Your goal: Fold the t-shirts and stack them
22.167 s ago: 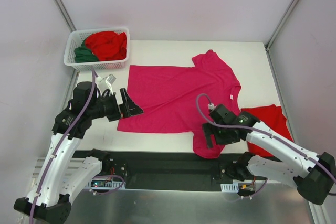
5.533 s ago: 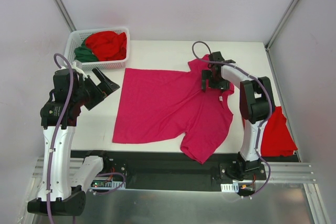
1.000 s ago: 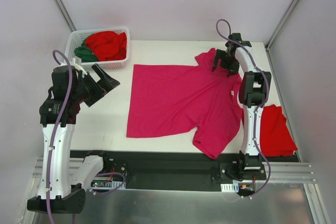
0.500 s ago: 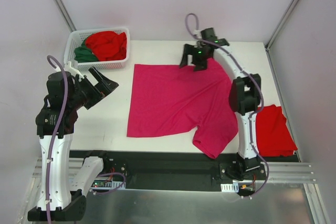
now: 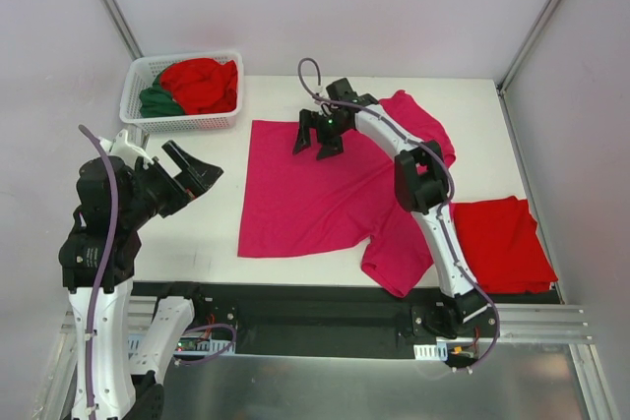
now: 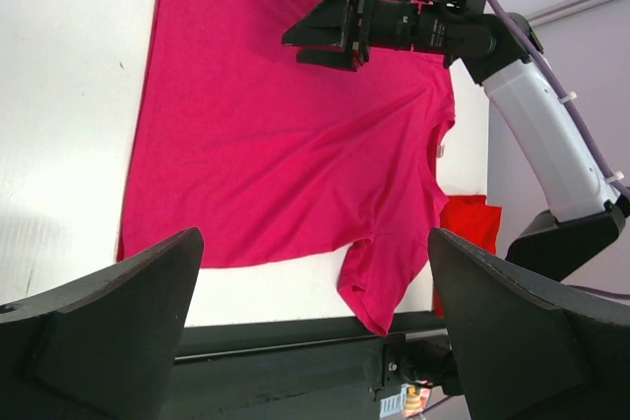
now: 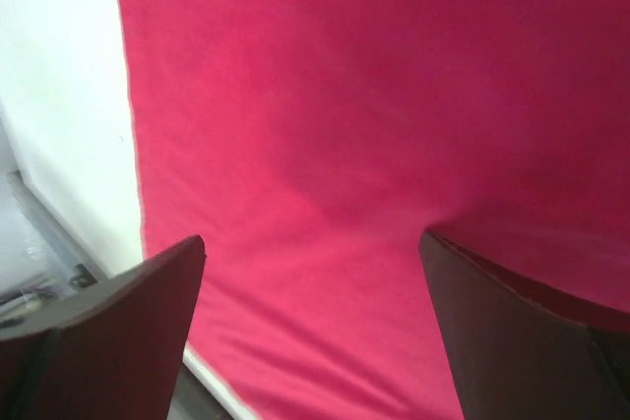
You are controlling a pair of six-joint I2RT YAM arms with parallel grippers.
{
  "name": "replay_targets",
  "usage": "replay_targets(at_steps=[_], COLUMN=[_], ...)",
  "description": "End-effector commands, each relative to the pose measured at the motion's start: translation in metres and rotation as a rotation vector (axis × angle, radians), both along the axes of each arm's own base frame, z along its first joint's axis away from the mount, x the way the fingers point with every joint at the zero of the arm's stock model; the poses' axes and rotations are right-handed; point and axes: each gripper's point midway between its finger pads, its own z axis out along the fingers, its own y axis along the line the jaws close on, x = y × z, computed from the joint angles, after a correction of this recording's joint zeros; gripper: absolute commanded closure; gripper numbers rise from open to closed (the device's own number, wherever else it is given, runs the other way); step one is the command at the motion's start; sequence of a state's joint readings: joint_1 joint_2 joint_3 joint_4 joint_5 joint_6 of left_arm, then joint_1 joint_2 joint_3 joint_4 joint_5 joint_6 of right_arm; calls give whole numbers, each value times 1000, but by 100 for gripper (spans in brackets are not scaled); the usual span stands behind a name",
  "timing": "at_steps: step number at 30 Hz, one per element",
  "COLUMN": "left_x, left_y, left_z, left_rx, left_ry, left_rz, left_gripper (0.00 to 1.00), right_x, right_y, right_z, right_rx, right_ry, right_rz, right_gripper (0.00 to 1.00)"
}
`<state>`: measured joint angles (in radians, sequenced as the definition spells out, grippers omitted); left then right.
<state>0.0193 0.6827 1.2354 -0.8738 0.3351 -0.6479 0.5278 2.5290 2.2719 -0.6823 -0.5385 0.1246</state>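
Table: You are looking at a white table (image 5: 207, 238) boxed in by pale walls; both arm bases are bolted along its near edge.
Pink shirt: The magenta-pink short-sleeved cloth t-shirt (image 5: 315, 194) lies spread flat in the middle of the table, with its hem to the left and its collar to the right. One sleeve reaches the far right and the other points to the near edge.
Right arm: Your right arm (image 5: 433, 233) rises from its base and stretches far over the shirt, its wrist turned to the left. It ends above the far edge of the shirt's body.
Right jaws: They are spread wide. The wrist view shows pink cloth filling the gap between them, and none of it is pinched.
Left arm: Your left arm (image 5: 98, 243) stands tall at the table's left side, with its wrist tipped toward the shirt.
Left jaws: They are spread wide and empty over bare table, left of the shirt's hem and apart from it.
Folded shirt: A bright red folded t-shirt (image 5: 502, 243) lies at the near right, just beside the pink one.
Basket: The white plastic lattice basket (image 5: 133, 110) sits at the far left corner. It holds a bunched red shirt (image 5: 202, 84) and a dark green shirt (image 5: 157, 102).
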Motion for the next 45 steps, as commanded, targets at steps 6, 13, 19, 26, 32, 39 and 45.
replay_targets(at_steps=[6, 13, 19, 26, 32, 39, 45], left_x=[-2, 2, 4, 7, 38, 140, 233], left_y=[-6, -5, -6, -9, -11, -22, -51], left_z=[6, 9, 6, 3, -14, -20, -73], left_rx=[-18, -7, -10, -25, -3, 15, 108], left_ry=[-14, -33, -20, -10, 88, 133, 233], left_rz=[-32, -35, -42, -52, -92, -215, -336], left_gripper=[1, 1, 1, 1, 1, 1, 1], right_x=[31, 45, 53, 59, 18, -51, -120], right_y=[13, 27, 34, 36, 28, -38, -106], right_z=[-7, -22, -30, 18, 118, 265, 236], right_rx=[72, 127, 158, 222, 341, 378, 197], right_ry=[-23, -8, -10, -62, -128, -292, -242], right_rz=[-74, -112, -134, -132, -60, -65, -110], right_gripper=[4, 4, 4, 4, 4, 4, 4])
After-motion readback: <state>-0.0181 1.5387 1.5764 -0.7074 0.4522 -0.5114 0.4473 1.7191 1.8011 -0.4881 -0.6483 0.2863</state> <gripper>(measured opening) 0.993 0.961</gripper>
